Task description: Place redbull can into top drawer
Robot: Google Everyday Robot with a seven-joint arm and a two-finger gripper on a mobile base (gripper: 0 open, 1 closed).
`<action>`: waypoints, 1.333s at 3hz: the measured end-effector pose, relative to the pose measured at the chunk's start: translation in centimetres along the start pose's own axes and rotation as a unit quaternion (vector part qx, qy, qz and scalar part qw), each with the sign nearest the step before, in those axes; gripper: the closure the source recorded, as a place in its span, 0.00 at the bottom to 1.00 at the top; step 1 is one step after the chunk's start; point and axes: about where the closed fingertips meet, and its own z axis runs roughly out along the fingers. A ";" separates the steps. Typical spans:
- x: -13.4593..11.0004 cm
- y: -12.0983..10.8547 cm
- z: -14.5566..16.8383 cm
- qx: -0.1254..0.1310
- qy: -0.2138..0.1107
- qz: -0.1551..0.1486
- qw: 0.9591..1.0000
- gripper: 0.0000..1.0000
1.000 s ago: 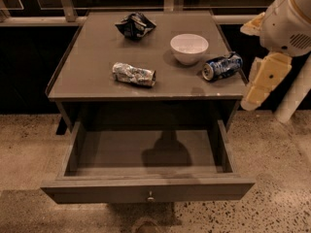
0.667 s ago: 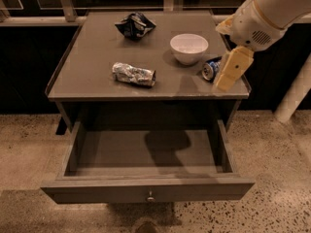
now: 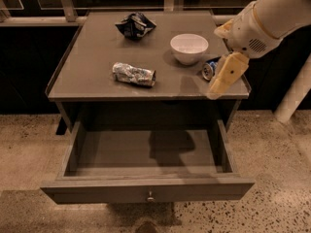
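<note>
**Drawer open, can not yet picked up**
The redbull can (image 3: 134, 74) lies on its side mid-counter (image 3: 82, 79), well apart from the gripper (image 3: 218, 84) at the right edge, whose spread I cannot tell. The top drawer (image 3: 146, 189) stands open and empty, so grasping and placing remain.

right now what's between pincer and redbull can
The blue can's end, then bare tabletop, in the camera view, from the pincer at its right front to the redbull can; the bowl sits farther back.
</note>
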 end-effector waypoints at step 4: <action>-7.8 -3.6 15.4 -0.044 -0.113 -0.027 0.992 0.00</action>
